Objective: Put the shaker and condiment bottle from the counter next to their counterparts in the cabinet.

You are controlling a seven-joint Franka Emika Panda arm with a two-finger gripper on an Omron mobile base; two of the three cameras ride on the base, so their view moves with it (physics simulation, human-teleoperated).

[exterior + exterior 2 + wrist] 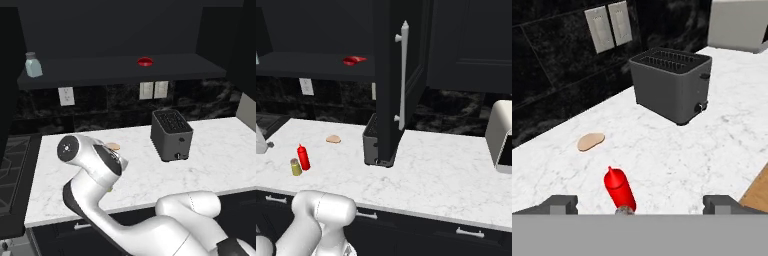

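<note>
You face a black marble backsplash (115, 102) carrying white wall outlets (153, 90). A dark toaster (171, 135) stands on the white marble worktop (210, 150), a black stovetop (12, 165) lies at its left end, and dark drawers (421, 235) with pale handles run below.

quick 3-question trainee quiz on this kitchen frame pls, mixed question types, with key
1. True or false: the condiment bottle already stands on the cabinet shelf.
2. Which item stands right beside that bottle on the counter? A) the shaker B) the toaster C) the pale blue-grey shaker
3. Fill in: in the hand view the gripper hangs near the bottle with its fingers ____.

Key: 1 false; 2 A; 3 open
</note>
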